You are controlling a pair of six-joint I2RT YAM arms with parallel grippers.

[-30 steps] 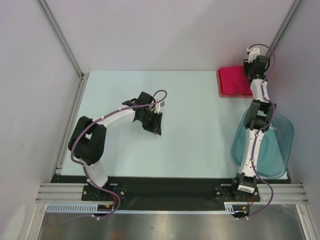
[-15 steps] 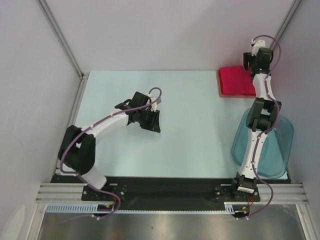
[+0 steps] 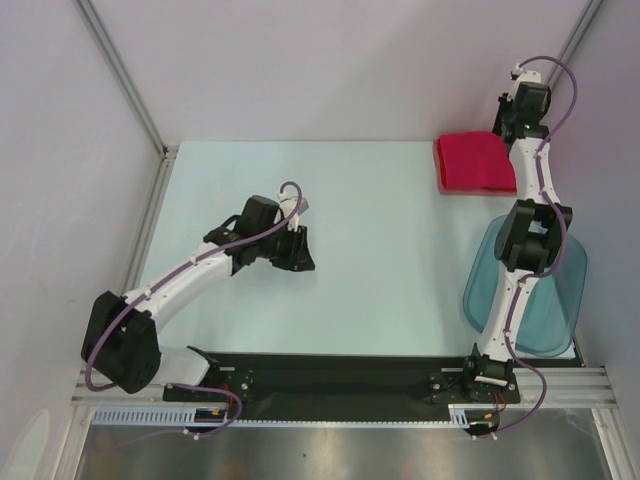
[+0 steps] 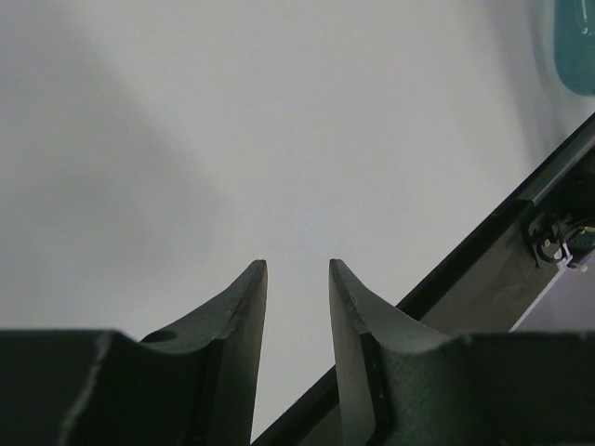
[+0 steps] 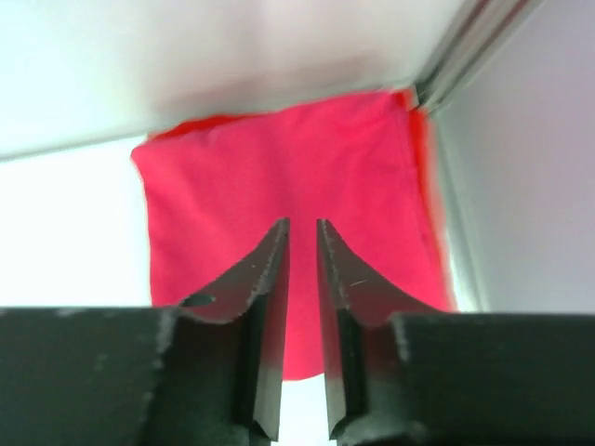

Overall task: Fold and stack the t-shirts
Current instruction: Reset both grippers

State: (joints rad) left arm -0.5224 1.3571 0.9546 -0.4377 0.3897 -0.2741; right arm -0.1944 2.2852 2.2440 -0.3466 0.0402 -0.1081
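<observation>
The t-shirts [image 3: 472, 165] lie folded in one flat stack at the far right of the table. In the right wrist view the magenta-pink shirt [image 5: 279, 177] is on top, and a brighter red edge [image 5: 424, 177] shows along its right side. My right gripper [image 3: 527, 100] is raised above the far right corner, beyond the stack. Its jaws [image 5: 302, 223] stand narrowly apart and hold nothing. My left gripper [image 3: 298, 252] is over the bare middle of the table, and its jaws [image 4: 297, 265] are apart and empty.
A translucent blue-grey tub [image 3: 555, 290] stands at the near right under the right arm; it also shows in the left wrist view [image 4: 576, 46]. Grey walls enclose the table on the left, back and right. A black rail [image 3: 330, 370] runs along the near edge.
My right gripper has risen and drawn back from the shirt stack toward the far corner. My left elbow has swung out toward the near left, and its gripper has risen over the same spot.
</observation>
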